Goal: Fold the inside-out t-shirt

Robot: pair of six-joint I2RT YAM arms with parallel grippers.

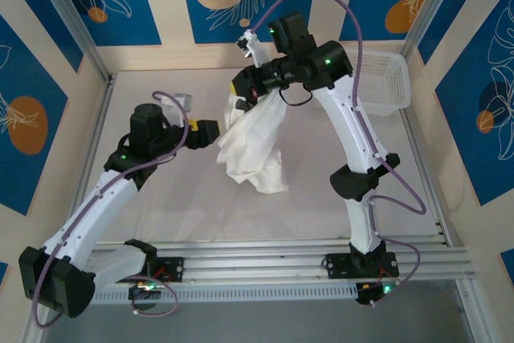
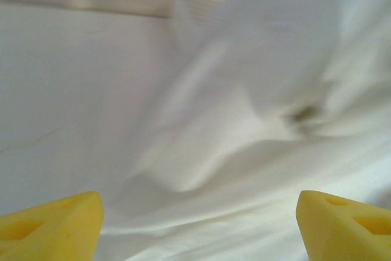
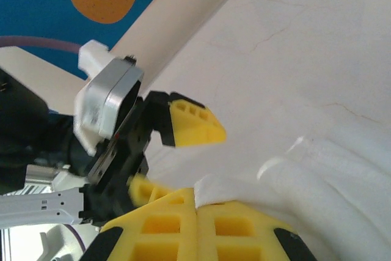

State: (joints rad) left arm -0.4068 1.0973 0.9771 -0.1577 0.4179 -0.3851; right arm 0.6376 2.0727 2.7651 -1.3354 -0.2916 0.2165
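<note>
Right end effector (image 1: 243,86) clamped on shirt (image 1: 255,146), dangling over table (image 1: 161,206) middle. Left end effector (image 1: 215,130) open, just beside shirt.

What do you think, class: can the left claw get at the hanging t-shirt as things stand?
Probably yes. The left claw is open right beside the t-shirt, with nothing between them. The right claw, shut on the cloth's top, holds it hanging at about that height.

Left hand (image 2: 197,227) jaws wide apart; right hand (image 3: 195,198) pinched tight, held high.
</note>
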